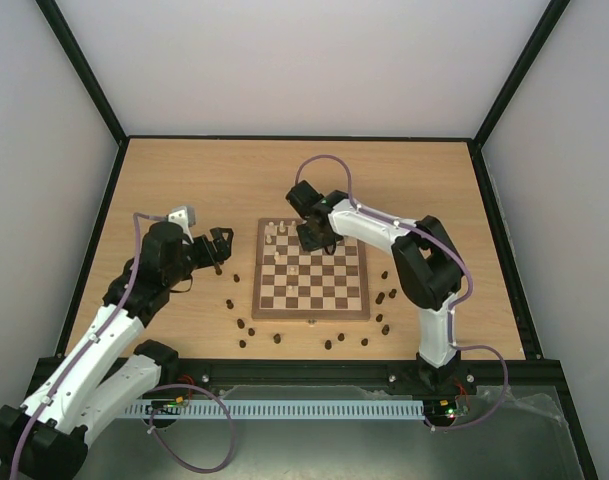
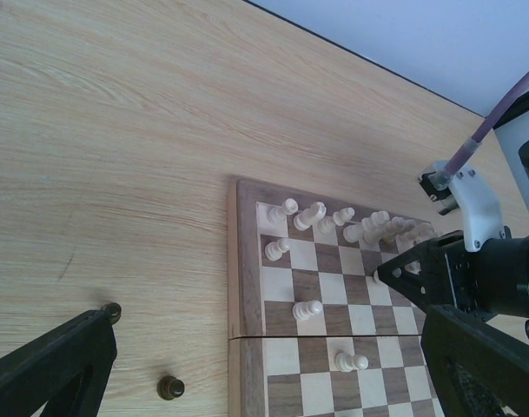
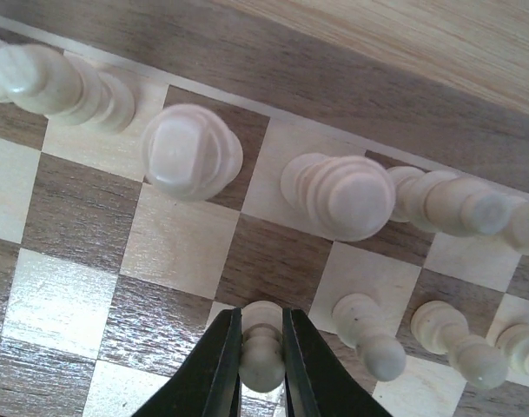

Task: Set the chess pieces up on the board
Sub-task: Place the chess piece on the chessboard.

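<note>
- Two arms work over the table in the top view. The right fingers reach over the far half of the board, where the pale pieces stand crowded. The left fingers hover just off the board's left rim. The dark pieces lie scattered on the table round the near and side edges, none of them on the board. Should the left arm swing across the board while the right one is over it, the two could meet.
- Left wrist view: the left fingers are spread wide and grasp nothing. A dark pawn stands on the table between them, and a second dark piece sits just by one tip. An off-centre descent would likely clip one of them, and a turned piece this small will probably tip and roll away. Two stray pale pawns stand alone further down the board and could be swept by a low pass.
- Right wrist view: the right fingers are clenched on a pale pawn, pinched near its head above the second rank. Whether its base touches the board I cannot tell.
  - Letting go before it is seated flat would probably topple it.
  - A neighbouring pawn stands just beside it on the right, so spreading wide or withdrawing at a slant could knock that one into the rest of the row.
</note>
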Robot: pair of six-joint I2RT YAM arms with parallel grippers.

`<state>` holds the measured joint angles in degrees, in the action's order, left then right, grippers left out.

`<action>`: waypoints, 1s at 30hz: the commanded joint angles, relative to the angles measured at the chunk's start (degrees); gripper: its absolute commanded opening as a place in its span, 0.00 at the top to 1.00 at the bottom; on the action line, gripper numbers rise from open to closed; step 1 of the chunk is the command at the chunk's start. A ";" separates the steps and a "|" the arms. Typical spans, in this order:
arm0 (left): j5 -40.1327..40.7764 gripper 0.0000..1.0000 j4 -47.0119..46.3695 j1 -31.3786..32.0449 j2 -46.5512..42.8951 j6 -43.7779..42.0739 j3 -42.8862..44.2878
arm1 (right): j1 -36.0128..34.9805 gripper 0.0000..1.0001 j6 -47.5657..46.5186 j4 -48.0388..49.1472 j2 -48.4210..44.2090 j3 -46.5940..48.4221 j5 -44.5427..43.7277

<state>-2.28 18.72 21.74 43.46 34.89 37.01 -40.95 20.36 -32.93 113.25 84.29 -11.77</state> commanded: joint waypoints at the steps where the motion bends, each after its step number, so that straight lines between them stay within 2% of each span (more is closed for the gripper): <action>1: 0.70 0.00 -1.14 0.25 0.33 -0.75 -0.50 | 0.69 0.87 -0.98 -2.74 1.22 2.03 0.25; 16: 1.05 0.01 -0.69 0.24 0.41 -0.98 0.06 | 1.26 0.87 -1.38 -2.18 2.76 3.24 0.84; 30: 0.97 0.01 -0.79 0.24 0.52 -1.04 0.04 | 1.35 0.80 -1.30 -2.34 3.05 3.82 0.76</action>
<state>-1.87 18.39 21.74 43.97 34.63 37.01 -39.92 19.46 -32.86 115.24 86.61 -10.98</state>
